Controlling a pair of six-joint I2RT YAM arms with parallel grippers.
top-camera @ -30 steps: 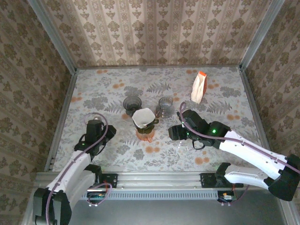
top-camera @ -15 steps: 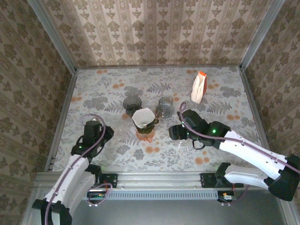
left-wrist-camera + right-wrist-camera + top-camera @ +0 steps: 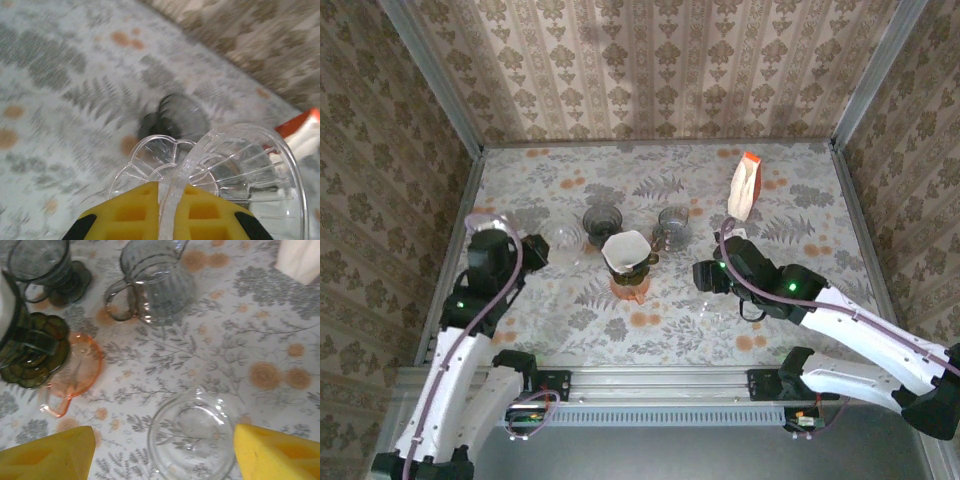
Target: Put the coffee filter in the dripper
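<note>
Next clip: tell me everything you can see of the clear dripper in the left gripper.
The clear dripper looks like transparent plastic: a ribbed cone with a round rim and a scalloped base flange. It is empty and somewhat tilted. The left gripper is shut on its rim, a yellow finger on each side of the wall.

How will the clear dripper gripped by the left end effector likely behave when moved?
The clear dripper looks like thin ribbed plastic, so it is probably rigid and light. The left end effector pinches only its rim, so it may pivot or slip on the glossy wall. Its wide scalloped base should resist tipping once down.
</note>
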